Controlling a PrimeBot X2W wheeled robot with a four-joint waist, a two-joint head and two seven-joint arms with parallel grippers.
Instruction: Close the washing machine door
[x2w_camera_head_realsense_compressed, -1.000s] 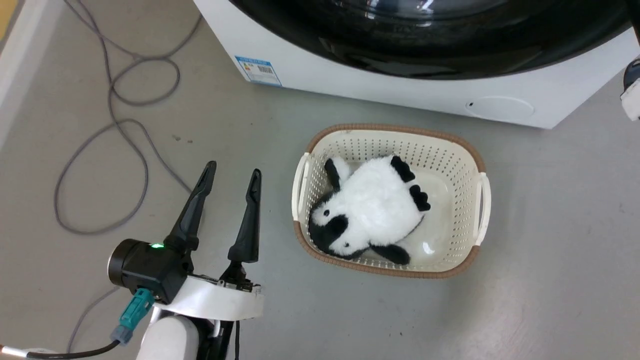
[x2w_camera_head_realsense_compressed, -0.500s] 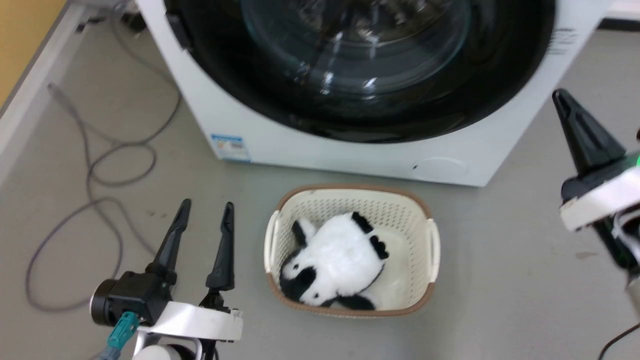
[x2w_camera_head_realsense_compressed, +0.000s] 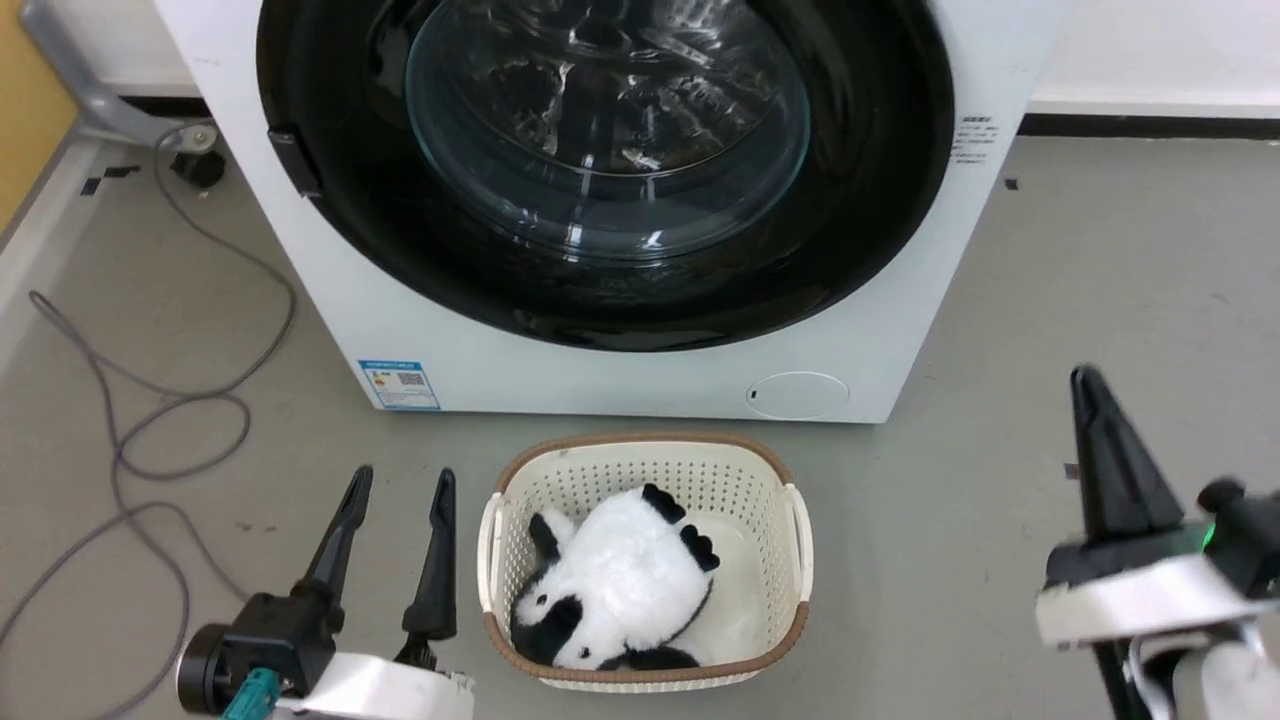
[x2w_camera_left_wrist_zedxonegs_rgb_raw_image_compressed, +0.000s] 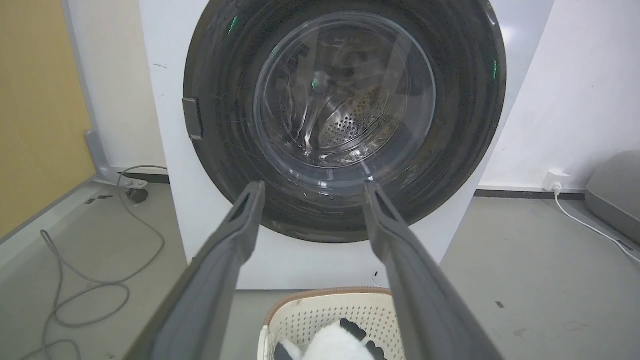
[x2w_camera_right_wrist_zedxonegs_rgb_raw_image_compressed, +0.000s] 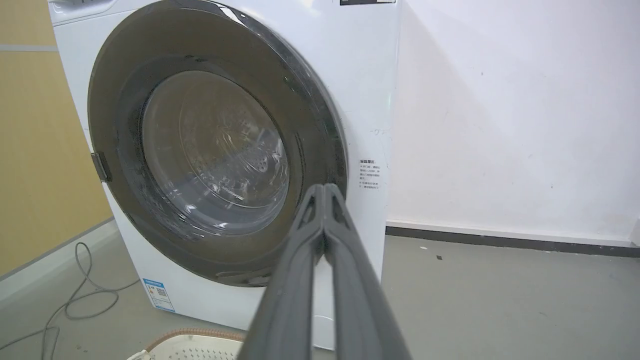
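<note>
The white washing machine (x2w_camera_head_realsense_compressed: 920, 330) stands at the top of the head view. Its door (x2w_camera_head_realsense_compressed: 880, 150), a glossy black disc with a clear glass bowl (x2w_camera_head_realsense_compressed: 600, 130), lies flat against the machine's front. My left gripper (x2w_camera_head_realsense_compressed: 403, 478) is open at the lower left, over the floor beside the basket, holding nothing. My right gripper (x2w_camera_head_realsense_compressed: 1082, 378) is shut and empty at the lower right, short of the machine's right corner. The left wrist view looks between spread fingers (x2w_camera_left_wrist_zedxonegs_rgb_raw_image_compressed: 313, 186) at the door (x2w_camera_left_wrist_zedxonegs_rgb_raw_image_compressed: 460, 125). The right wrist view shows closed fingertips (x2w_camera_right_wrist_zedxonegs_rgb_raw_image_compressed: 324, 187) before the door (x2w_camera_right_wrist_zedxonegs_rgb_raw_image_compressed: 115, 100).
A cream perforated basket (x2w_camera_head_realsense_compressed: 795, 520) holding a black-and-white plush panda (x2w_camera_head_realsense_compressed: 620, 590) sits on the floor right before the machine. Grey cable (x2w_camera_head_realsense_compressed: 180, 410) loops on the floor at left. A white wall (x2w_camera_right_wrist_zedxonegs_rgb_raw_image_compressed: 500, 125) rises right of the machine, a yellow wall (x2w_camera_left_wrist_zedxonegs_rgb_raw_image_compressed: 35, 100) left.
The head camera has pulled back and up, bringing the whole door into view. My right gripper has drawn back from the machine to the lower right. The door has stayed flat.
</note>
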